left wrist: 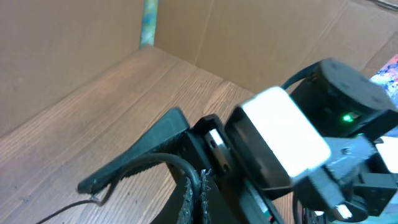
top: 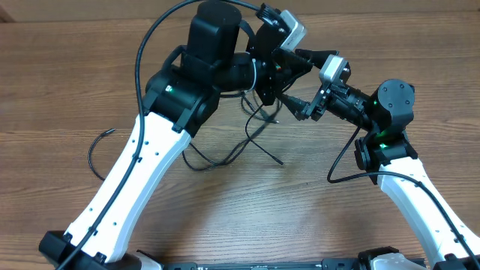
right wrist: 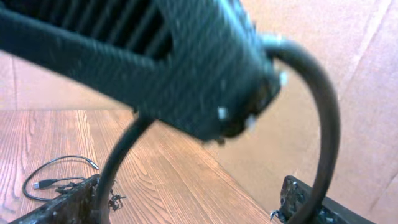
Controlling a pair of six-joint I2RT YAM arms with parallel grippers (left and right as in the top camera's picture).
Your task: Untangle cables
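Thin black cables hang from the grippers and sprawl in loops on the wooden table below them. My left gripper is raised above the tangle. In the left wrist view the left gripper is shut on one black cable. My right gripper sits right beside it, tip to tip. In the right wrist view the right gripper stands wide open. A cable loop arches from one of its fingers to the other, behind the left gripper's dark finger. More cable lies on the table.
A separate short black cable curls on the table at the left. The arms' thicker black cables arc over the left arm and beside the right arm. Cardboard walls stand behind the table.
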